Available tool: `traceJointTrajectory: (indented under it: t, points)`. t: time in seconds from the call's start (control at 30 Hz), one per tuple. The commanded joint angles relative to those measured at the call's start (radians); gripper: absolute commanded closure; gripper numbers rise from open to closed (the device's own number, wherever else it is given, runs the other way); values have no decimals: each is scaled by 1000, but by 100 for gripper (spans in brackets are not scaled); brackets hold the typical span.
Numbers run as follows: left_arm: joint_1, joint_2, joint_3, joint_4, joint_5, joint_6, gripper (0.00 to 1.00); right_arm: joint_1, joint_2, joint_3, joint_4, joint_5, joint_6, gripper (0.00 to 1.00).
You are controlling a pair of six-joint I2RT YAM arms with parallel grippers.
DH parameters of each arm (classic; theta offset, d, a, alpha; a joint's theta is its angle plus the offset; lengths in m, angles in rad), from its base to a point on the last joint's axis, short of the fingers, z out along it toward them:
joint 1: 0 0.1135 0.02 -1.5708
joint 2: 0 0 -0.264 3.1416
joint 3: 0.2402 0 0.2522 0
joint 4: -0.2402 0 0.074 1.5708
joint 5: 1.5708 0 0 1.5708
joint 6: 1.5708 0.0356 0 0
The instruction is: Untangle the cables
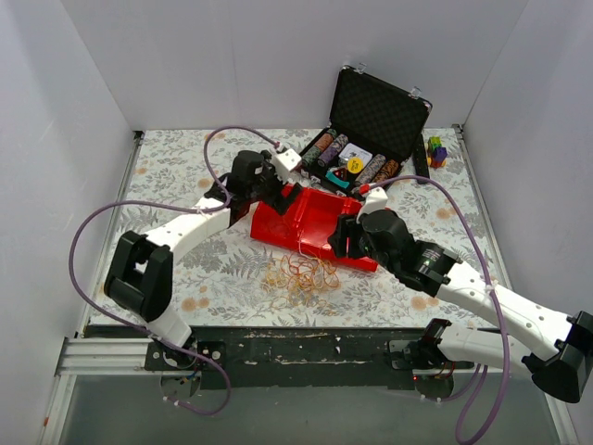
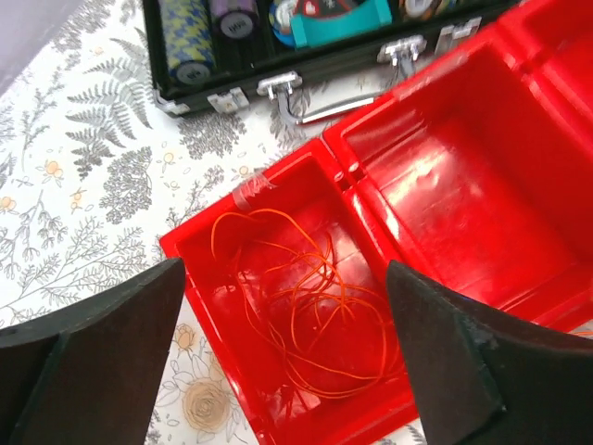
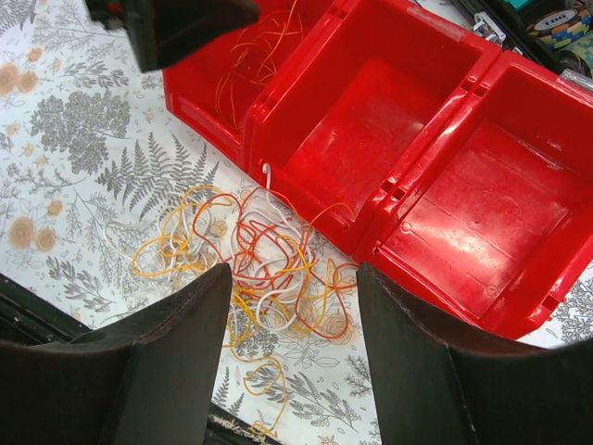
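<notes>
The right pincer, apart, hangs over the tangled cables; the left pincer, apart, over orange strands in the tray.

Red bin, open chip case

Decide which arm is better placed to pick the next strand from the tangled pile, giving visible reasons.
Probably right. The right hand hangs open over the cable pile beside the red tray; the left hand is over the tray's end compartment, off the pile.
</notes>
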Motion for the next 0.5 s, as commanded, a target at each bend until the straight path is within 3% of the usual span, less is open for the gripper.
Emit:
traceJointTrajectory:
  t: [0.0, 0.17, 0.27, 0.37, 0.47]
  points:
    - [-1, -161, 71, -125, 54, -47, 2, 3, 15, 17, 1, 12, -12, 34]
    - [1, -350, 9, -291, 238, -8, 2, 3, 16, -23, 27, -6, -3, 33]
    - [-7, -439, -102, -342, 334, 19, 2, 3, 26, -38, 34, -14, 7, 33]
    - [-65, -481, -237, -305, 335, 32, 3, 3, 29, -37, 33, -13, 11, 33]
    - [-90, -427, -297, -244, 290, -4, 10, 4, 17, -29, 25, 6, 13, 33]
